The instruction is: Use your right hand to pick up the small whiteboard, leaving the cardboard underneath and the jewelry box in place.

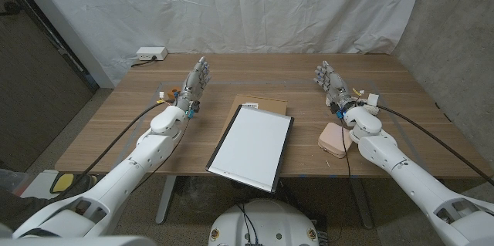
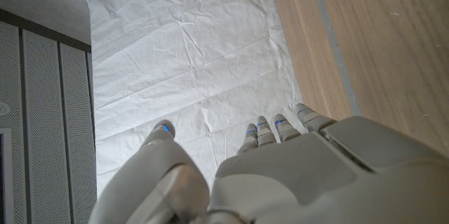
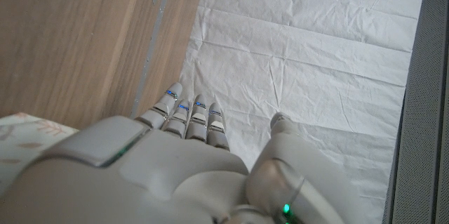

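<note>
A whiteboard [image 1: 251, 146] lies at the middle of the wooden table [image 1: 116, 123], resting on a sheet of cardboard [image 1: 266, 102] whose far edge shows beyond it. A pale pink jewelry box [image 1: 334, 138] sits just right of the whiteboard, close beside the right wrist. The right hand [image 1: 330, 82] stands beyond the box, fingers extended, gripping nothing. The left hand [image 1: 194, 82] is likewise raised left of the board, fingers straight and empty. A white sheet [image 1: 231, 7] hangs behind.
</note>
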Controlling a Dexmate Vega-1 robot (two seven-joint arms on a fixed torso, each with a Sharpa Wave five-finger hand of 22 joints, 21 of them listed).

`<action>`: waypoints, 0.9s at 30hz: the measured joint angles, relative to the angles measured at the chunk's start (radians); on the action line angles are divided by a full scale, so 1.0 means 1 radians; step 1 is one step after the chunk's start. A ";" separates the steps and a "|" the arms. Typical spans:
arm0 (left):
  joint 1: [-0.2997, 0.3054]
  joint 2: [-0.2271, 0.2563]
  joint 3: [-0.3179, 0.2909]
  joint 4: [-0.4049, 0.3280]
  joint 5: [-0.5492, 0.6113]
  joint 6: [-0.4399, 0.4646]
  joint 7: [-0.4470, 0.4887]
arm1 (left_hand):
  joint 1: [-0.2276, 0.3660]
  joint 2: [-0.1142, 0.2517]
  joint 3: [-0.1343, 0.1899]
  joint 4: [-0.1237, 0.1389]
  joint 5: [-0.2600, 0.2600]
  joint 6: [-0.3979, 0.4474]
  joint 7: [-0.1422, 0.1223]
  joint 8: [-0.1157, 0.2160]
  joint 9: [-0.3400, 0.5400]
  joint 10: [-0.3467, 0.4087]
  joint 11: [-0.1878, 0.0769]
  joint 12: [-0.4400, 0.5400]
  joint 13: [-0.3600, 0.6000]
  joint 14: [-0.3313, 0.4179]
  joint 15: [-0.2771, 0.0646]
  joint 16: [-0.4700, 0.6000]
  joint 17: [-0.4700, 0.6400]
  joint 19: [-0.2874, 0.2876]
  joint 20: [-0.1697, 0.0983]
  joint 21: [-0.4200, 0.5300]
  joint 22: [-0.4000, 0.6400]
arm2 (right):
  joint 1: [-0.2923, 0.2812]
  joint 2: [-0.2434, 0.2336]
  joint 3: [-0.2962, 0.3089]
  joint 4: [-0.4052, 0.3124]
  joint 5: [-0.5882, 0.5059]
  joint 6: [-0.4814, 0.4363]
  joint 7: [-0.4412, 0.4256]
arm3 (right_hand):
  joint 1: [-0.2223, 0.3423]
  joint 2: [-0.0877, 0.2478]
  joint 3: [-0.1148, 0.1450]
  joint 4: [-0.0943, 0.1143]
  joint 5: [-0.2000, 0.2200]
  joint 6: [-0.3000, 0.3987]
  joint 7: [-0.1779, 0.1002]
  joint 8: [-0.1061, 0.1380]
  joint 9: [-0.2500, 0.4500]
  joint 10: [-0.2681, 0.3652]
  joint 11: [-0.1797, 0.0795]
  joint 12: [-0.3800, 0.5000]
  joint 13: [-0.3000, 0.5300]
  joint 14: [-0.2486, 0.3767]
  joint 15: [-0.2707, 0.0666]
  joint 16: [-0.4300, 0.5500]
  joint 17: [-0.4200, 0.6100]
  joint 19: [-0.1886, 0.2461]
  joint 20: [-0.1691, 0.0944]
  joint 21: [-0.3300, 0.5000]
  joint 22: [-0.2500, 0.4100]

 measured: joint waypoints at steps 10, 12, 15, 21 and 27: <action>-0.009 0.002 0.005 -0.013 0.002 0.019 0.000 | 0.001 0.002 0.000 0.000 0.000 0.000 0.000 0.000 0.000 0.000 0.000 0.000 0.000 0.000 0.000 0.000 0.000 0.000 0.000 0.000 0.000 | -0.004 -0.001 0.000 -0.012 0.006 -0.004 0.007 | 0.005 0.005 0.004 -0.004 0.000 0.006 0.001 0.000 0.000 0.009 0.001 0.000 0.000 0.011 0.000 0.000 0.000 0.011 0.000 0.000 0.000; -0.009 0.002 0.005 -0.013 0.000 0.019 -0.002 | 0.001 0.002 0.000 0.000 0.000 0.001 0.000 0.004 0.000 0.001 0.001 0.000 0.000 0.001 0.000 0.000 0.000 0.000 0.000 0.000 0.000 | -0.007 -0.002 0.000 -0.018 0.006 -0.006 0.007 | 0.005 0.005 0.008 -0.008 0.000 0.009 -0.002 0.000 0.000 0.009 0.001 0.000 0.000 0.011 0.000 0.000 0.000 0.011 0.000 0.000 0.000; -0.010 0.004 0.004 -0.013 -0.003 0.020 -0.007 | 0.007 0.007 0.000 0.000 0.009 0.031 0.006 0.010 0.000 0.024 0.009 0.007 0.000 0.017 0.007 0.006 0.000 0.007 0.001 0.000 0.000 | -0.011 -0.004 0.000 -0.028 0.007 -0.009 0.005 | 0.016 0.008 0.010 -0.010 0.000 0.009 -0.002 0.000 0.000 0.016 -0.002 0.000 0.000 0.015 -0.004 0.000 0.000 0.011 0.000 0.000 0.000; -0.011 0.008 0.002 -0.016 -0.008 0.027 -0.013 | 0.008 0.008 -0.003 -0.003 0.008 0.036 0.011 0.011 0.000 0.036 0.011 0.007 0.000 0.023 0.007 0.007 0.000 0.014 -0.002 0.008 0.000 | -0.022 -0.011 0.003 -0.049 0.009 -0.015 -0.003 | 0.020 0.012 0.015 -0.015 0.000 0.018 -0.003 0.000 0.000 0.025 -0.004 0.009 0.000 0.027 -0.002 0.000 0.000 0.022 0.000 0.000 0.000; -0.013 0.014 0.000 -0.020 -0.013 0.035 -0.018 | 0.011 0.011 -0.003 -0.003 0.008 0.036 0.011 0.011 0.000 0.036 0.011 0.007 0.000 0.026 0.010 0.006 0.000 0.013 -0.002 0.008 0.000 | -0.039 -0.025 0.009 -0.085 0.010 -0.023 -0.013 | 0.030 0.012 0.019 -0.019 0.000 0.036 -0.004 0.006 0.005 0.034 -0.002 0.009 0.000 0.030 -0.005 0.000 0.000 0.029 0.000 0.000 0.000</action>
